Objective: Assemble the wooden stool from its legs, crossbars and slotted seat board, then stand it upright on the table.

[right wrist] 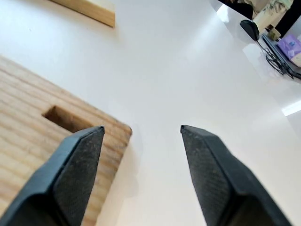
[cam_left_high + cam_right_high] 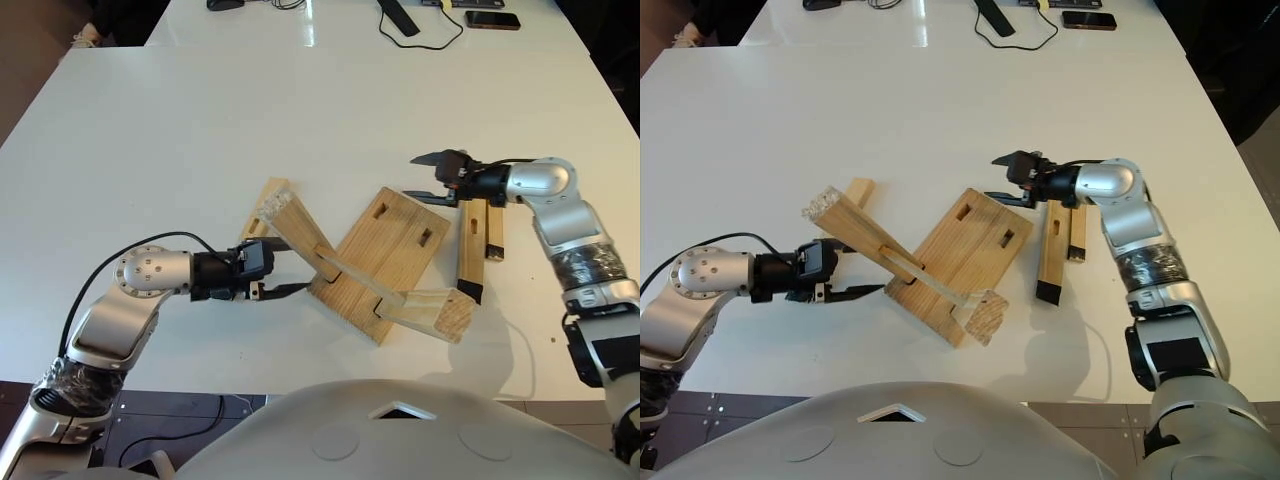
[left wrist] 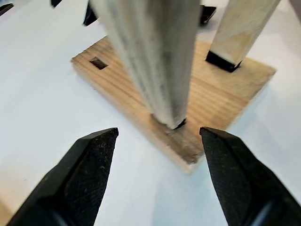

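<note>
Left end effector [image 3: 159, 136] and right end effector [image 2: 411, 177] spread beside seat board [image 2: 395, 240], 2 legs [image 2: 300, 235] seemingly slotted.

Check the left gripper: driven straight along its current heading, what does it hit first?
Most likely the leg seated in the near slot of the seat board: it stands straight ahead of the open left gripper, centred on its gap. The board's edge sits lower at similar depth, so it might touch first.

seat board [image 2: 385, 255] lies on the tabletop [image 2: 300, 100] toward its near edge, two legs [image 2: 300, 232] set in it; loose pieces [image 2: 473, 245] just right, another piece [image 2: 262, 205] behind left.
</note>
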`<state>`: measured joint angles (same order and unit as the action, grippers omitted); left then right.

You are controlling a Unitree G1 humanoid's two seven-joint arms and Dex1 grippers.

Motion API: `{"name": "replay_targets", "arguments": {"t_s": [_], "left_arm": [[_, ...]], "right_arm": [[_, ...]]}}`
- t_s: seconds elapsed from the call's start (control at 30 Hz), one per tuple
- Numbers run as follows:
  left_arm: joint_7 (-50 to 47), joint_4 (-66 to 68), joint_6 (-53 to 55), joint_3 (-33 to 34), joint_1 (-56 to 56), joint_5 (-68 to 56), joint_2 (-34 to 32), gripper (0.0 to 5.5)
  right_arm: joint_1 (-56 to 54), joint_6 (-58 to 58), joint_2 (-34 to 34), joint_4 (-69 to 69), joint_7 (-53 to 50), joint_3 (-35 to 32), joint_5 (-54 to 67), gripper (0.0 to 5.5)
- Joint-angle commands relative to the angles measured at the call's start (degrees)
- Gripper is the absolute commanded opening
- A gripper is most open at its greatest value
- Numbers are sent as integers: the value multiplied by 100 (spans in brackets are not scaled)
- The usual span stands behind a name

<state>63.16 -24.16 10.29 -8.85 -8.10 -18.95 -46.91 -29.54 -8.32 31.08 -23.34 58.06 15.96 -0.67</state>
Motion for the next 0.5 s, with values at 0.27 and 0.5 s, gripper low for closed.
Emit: {"name": "replay_targets", "arguments": {"t_s": [0.27,0.5], "left_arm": [[-622,1015,-458,-1279,611,1616,689,323],[-1863,2829,-1049,-1196,1735,2621,1324,323]], "right_arm": [[-571,-1511,-83,-2387,-118,855,-1261,299],[-841,-1791,141,-3273,-382,957,-1610,299]]}}
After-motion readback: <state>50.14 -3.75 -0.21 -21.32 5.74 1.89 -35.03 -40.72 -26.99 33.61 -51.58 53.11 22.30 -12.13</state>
